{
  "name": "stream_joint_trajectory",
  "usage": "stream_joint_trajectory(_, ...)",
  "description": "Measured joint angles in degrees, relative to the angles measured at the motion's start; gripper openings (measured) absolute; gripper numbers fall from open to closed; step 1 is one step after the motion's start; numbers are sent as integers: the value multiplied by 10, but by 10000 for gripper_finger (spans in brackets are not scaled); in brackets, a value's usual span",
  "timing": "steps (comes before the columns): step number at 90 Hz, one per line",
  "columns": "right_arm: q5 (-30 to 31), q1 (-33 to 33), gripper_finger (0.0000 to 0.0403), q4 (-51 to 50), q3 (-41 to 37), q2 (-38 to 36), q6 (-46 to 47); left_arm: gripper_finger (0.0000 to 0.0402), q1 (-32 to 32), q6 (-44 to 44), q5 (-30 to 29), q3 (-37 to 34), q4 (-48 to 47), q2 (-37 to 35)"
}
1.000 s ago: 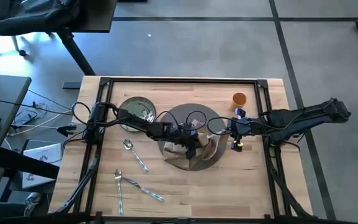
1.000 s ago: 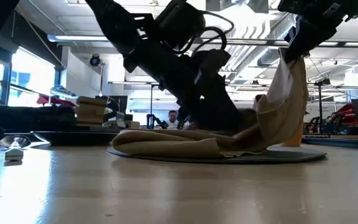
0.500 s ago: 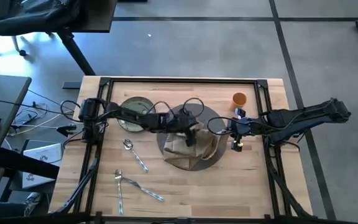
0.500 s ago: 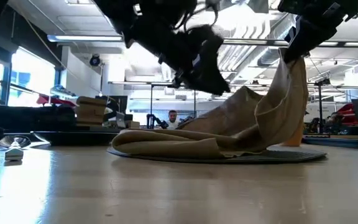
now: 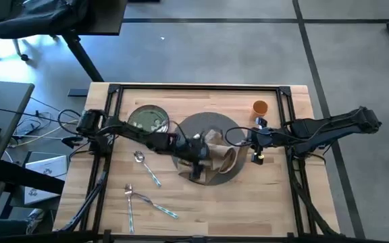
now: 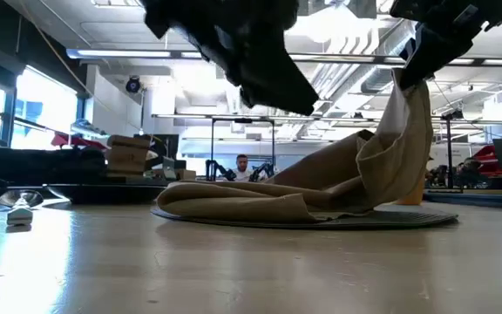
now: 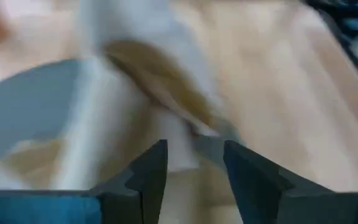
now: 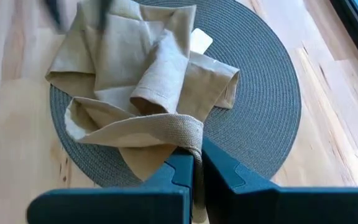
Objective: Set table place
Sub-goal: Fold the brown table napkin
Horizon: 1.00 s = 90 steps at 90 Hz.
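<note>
**Napkin's half lifted, needs a flat lay**

We've got the right gripper [image 8: 196,163] pinched tight on one edge of the napkin [image 5: 216,158], holding it up while the rest slumps crumpled on the mat [image 5: 211,125]. Our left gripper [image 7: 194,163] hangs over the mat's near side with fingers parted, gripping nothing.

Our take: the left one should catch a loose corner opposite the right's grip, then both pull apart gently so the cloth flattens before it goes down beside the mat. Tugging too hard could drag the mat.

The table [image 5: 269,202] is pale wood. Plate [image 5: 147,120] sits just left of the mat, cup [image 5: 259,106] at the far right, cutlery [image 5: 147,192] near the front-left. Behind: a workshop, with a person far back.
</note>
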Motion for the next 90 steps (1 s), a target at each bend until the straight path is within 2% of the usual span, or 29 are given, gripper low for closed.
stream_joint_trajectory(8,0,0,0,1,0,0,0,142,0,-9,25,0,22,30)
stream_joint_trajectory(23,0,0,0,3,0,0,4,142,39,-46,9,0,64,67)
stream_joint_trajectory(36,1,0,0,3,0,0,-4,142,71,-48,21,0,77,82)
stream_joint_trajectory(50,13,0,0,3,0,0,-7,142,100,-29,-85,0,83,82)
stream_joint_trajectory(65,13,0,0,3,0,0,1,142,148,-47,-128,0,88,82)
stream_joint_trajectory(77,13,0,0,3,0,0,9,142,162,-54,-79,-1,88,69)
stream_joint_trajectory(90,13,0,0,2,0,0,12,142,138,-53,-43,12,64,18)
